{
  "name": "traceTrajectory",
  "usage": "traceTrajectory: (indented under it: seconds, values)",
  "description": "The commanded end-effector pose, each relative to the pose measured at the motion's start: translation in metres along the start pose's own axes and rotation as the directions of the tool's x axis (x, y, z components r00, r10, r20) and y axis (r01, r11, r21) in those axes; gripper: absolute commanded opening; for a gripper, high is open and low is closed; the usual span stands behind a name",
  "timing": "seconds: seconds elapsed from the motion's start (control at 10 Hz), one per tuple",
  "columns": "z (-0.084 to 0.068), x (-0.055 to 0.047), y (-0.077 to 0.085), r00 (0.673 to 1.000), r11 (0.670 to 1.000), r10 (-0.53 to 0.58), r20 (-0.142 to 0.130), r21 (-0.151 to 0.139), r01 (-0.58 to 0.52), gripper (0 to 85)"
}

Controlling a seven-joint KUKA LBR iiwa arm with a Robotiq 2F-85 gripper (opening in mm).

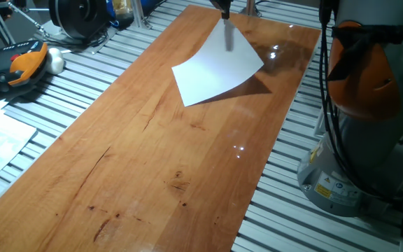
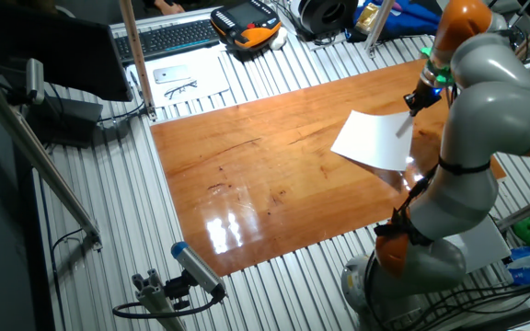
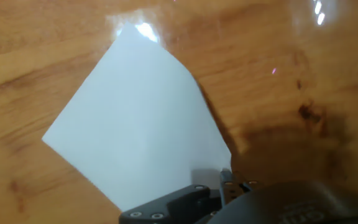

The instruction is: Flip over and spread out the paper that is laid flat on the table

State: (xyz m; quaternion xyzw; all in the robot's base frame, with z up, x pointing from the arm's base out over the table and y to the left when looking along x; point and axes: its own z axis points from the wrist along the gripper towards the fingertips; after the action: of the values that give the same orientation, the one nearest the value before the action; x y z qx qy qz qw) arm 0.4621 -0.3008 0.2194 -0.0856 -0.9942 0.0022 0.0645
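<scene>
Hand view shows the gripper pinching the paper by one corner; swing it over slowly, keeping hold.

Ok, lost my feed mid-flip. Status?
Gripper shut on the paper, one corner lifted. Far edge on the table. Blank face showing. Nothing in the way.

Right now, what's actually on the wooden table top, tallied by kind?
White paper sheets: 1, the paper, lifted at one corner by the gripper.
Other loose things on the table: 0.
Total: 1.
</scene>
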Motion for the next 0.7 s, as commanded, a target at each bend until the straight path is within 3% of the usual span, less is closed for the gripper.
traceTrajectory:
  seconds: [0.0,0.2,0.4,0.6]
  values:
    - [-0.001,0.000,0.000,1.000,1.000,0.002,-0.007,0.010,-0.002,0.0]
    - [-0.002,0.001,0.000,1.000,1.000,0.014,-0.008,0.019,-0.014,0.0]
    - [-0.014,0.006,-0.003,0.999,0.998,0.030,0.020,0.050,-0.031,0.0]
    - [-0.027,0.009,-0.013,1.000,0.997,0.021,0.023,0.068,-0.023,0.0]
